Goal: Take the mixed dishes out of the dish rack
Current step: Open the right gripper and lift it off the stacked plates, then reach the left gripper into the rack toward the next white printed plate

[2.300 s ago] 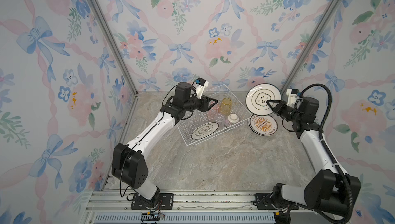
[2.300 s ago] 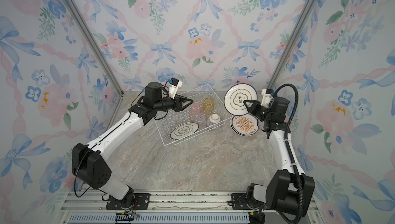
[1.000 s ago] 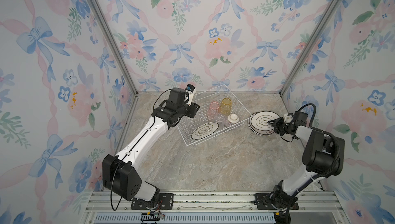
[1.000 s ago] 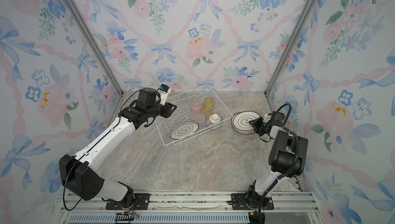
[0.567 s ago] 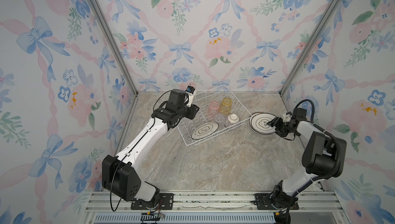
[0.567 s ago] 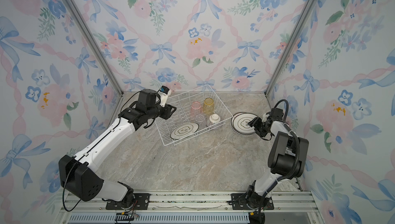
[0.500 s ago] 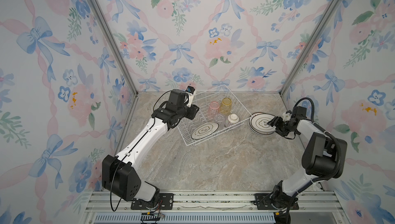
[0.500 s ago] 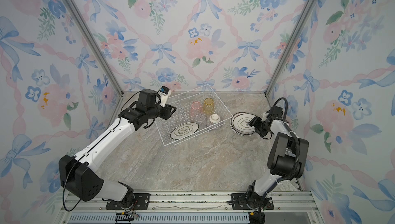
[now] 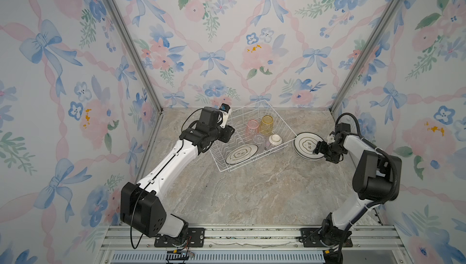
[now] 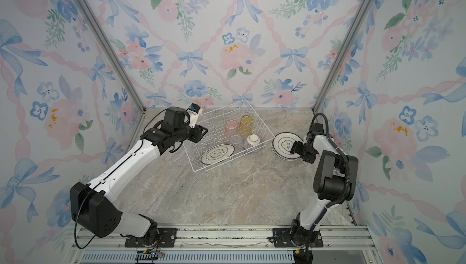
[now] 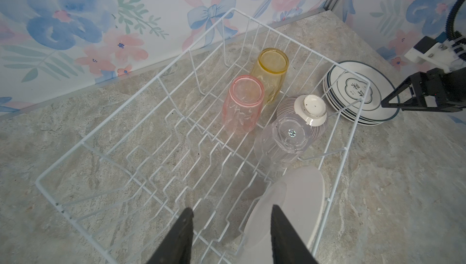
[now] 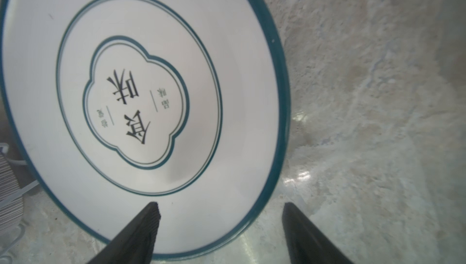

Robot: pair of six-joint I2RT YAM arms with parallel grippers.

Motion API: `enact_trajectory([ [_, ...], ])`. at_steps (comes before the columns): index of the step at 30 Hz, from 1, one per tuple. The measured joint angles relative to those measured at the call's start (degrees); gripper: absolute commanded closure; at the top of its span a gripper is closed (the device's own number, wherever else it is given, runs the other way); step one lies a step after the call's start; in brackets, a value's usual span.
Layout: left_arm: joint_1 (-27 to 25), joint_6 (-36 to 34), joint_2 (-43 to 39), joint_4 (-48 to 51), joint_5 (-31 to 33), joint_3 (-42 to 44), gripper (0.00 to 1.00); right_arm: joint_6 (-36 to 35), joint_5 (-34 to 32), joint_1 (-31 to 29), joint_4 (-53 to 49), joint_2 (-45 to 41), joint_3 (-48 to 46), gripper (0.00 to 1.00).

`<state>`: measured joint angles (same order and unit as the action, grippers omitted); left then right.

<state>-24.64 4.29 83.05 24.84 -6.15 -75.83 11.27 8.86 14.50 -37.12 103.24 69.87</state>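
Observation:
The dish rack (image 9: 227, 146) (image 11: 158, 78), a white wire basket, sits at the back of the table. In it are a plate (image 9: 241, 153), leaning, a pink tumbler (image 11: 243, 104), a yellow tumbler (image 11: 271, 73), a clear tumbler (image 11: 282, 141) and a striped bowl (image 11: 311, 109), all four upside down. My left gripper (image 11: 232, 212) hangs open over the rack's dividers, empty, beside the plate's back. Right of the rack lies a stack of plates (image 9: 306, 145) (image 10: 286, 146). My right gripper (image 12: 220, 206) (image 9: 318, 149) is open astride the top plate's (image 12: 141, 86) rim.
The stack of plates lies close to the rack's right side and near the right wall. Flowered walls close in the back and both sides. A broad stretch of marble table (image 9: 252, 194) spreads in front of the rack.
My right gripper has opened and let go of the plate, which now lies on top of the stack. The left arm has moved left and a little lower.

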Motion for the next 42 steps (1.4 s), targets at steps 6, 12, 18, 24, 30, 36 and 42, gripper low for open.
enact_trajectory([
  [6, 0.13, -0.74, -0.09, 0.24, -0.37, 0.0, 0.54, -0.2, -0.83, -0.07, -0.37, 0.57, 0.63, 0.17],
  [12, -3.26, -3.96, 0.17, 3.69, -0.17, -0.13, 0.55, -0.13, -1.18, 0.44, -0.11, -1.53, 0.13, 0.16],
  [18, -8.81, -8.17, 0.59, 8.09, 1.31, -0.13, 0.51, 0.24, 0.26, 1.2, -0.15, -12.09, -0.33, 0.13],
  [24, -10.19, -10.19, 1.18, 10.12, 2.32, -0.15, 0.46, 0.31, 2.16, 1.03, -0.17, -18.45, -0.35, 0.1],
  [30, -11.41, -11.26, 6.27, 12.63, 4.7, -1.38, 0.46, 0.7, 3.37, 0.74, -0.2, -20.92, -0.76, 0.08],
  [36, -11.58, -11.85, 10.03, 13.64, 6.49, -2.32, 0.53, 0.68, 3.58, 0.76, -0.2, -22.95, -1.79, 0.07],
  [42, -11.58, -12.39, 11.47, 14.08, 7.89, -3.78, 0.68, 0.68, 3.82, 0.76, -0.15, -23.43, -2.78, 0.07],
])
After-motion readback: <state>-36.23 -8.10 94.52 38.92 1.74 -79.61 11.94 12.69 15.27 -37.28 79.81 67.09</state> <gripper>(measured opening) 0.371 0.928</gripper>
